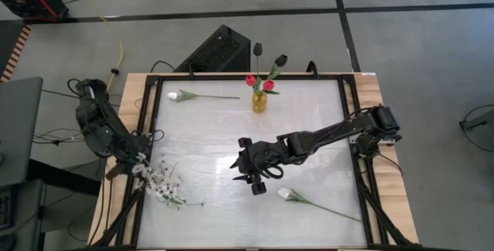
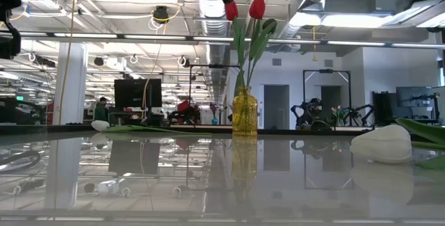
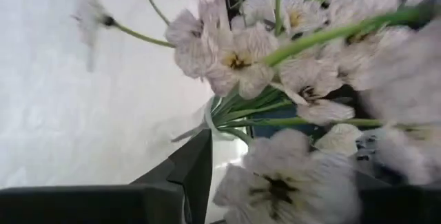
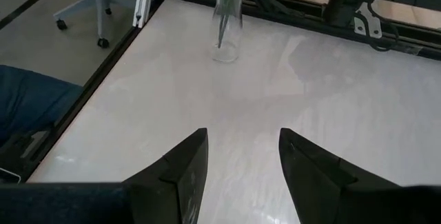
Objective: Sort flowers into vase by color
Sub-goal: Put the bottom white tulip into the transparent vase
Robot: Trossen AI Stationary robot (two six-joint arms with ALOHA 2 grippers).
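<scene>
near edge: white tulip point(image 1: 287, 195) lies flat on the counter point(image 1: 208, 135), stem running out twd the right side, bud just below the right end effector point(image 1: 255, 180), fingers spread, empty. left end effector point(image 1: 139, 162) is by the blossom spray point(image 1: 164, 185), empty too. far back: vase point(image 1: 259, 101) w/ red tulips.

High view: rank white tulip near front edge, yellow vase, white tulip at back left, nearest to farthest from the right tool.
From the right tool:
1. White tulip near the front edge, just to its right.
2. Yellow vase, at the back middle.
3. White tulip at the back left corner, farthest.
</scene>
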